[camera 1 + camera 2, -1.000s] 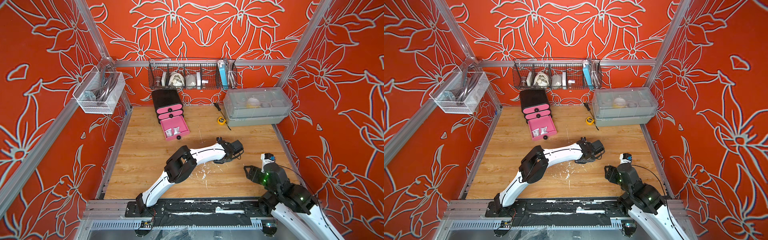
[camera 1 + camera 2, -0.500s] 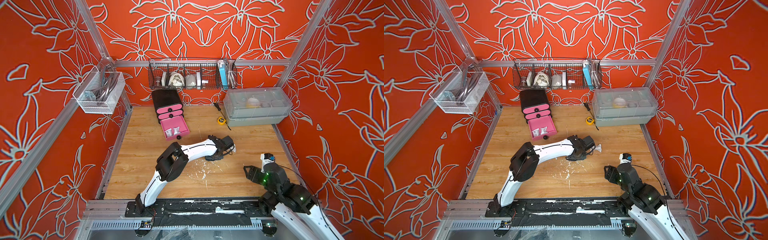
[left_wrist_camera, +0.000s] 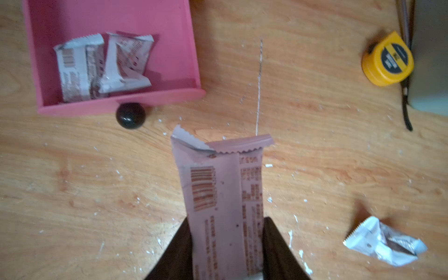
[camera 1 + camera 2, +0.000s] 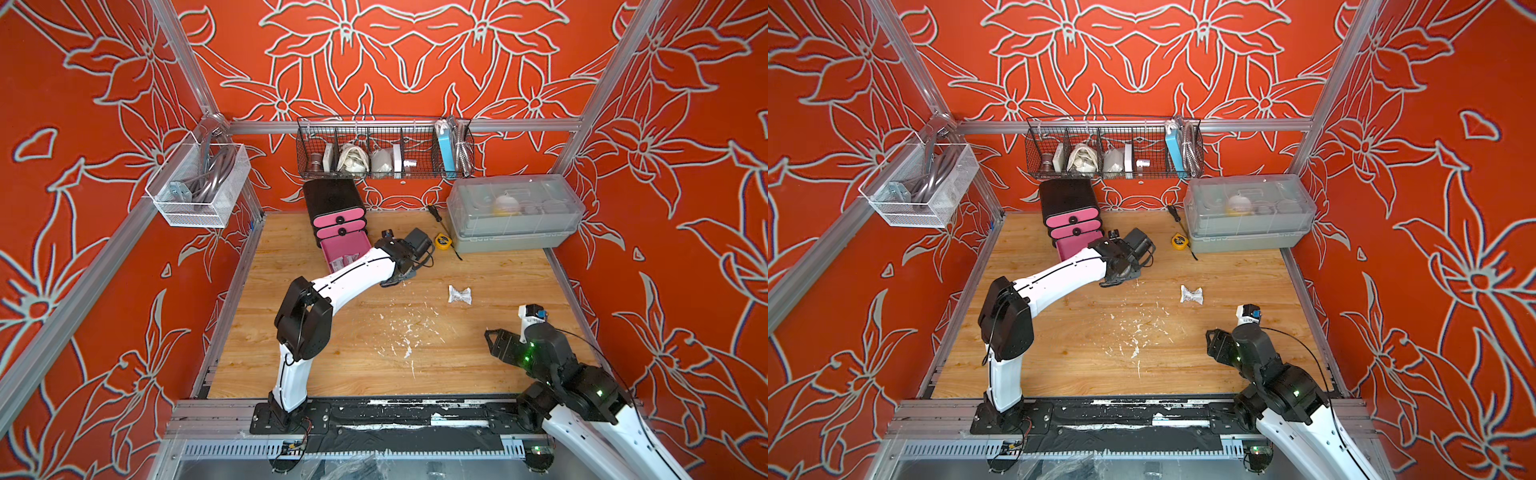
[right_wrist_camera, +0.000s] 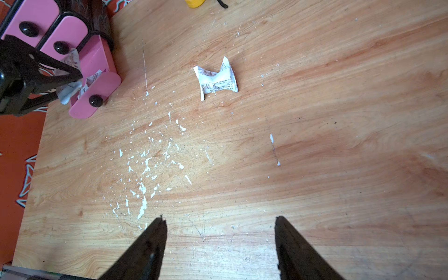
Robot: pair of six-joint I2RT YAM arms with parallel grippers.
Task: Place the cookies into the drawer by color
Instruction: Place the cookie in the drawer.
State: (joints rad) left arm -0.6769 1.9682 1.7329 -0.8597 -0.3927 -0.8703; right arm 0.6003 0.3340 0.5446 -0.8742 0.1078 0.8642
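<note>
My left gripper [image 3: 226,220] is shut on a white-silver cookie [image 3: 223,194], held well above the table in front of the drawer [image 4: 332,197]. This black mini chest has its bottom pink drawer [image 3: 155,99] pulled open. Two white-silver cookies [image 3: 77,70] [image 3: 126,63] lie inside it. In both top views the left gripper [image 4: 397,279] [image 4: 1119,280] hovers by the open drawer's right front corner. One crumpled white cookie [image 4: 459,295] [image 5: 217,78] lies on the table to its right. My right gripper [image 5: 220,217] [image 4: 494,340] stands open and empty near the front right.
A yellow tape measure [image 4: 442,242] and a screwdriver [image 4: 436,212] lie beside a grey lidded box [image 4: 513,216] at the back right. A wire basket [image 4: 384,147] hangs on the back wall, a white mesh basket [image 4: 199,187] on the left wall. White flecks [image 4: 407,332] dot the table's middle.
The left arm swung from the table's right-middle back toward the open drawer, carrying a white cookie. The crumpled white cookie it had covered now shows. The right arm has not moved.
</note>
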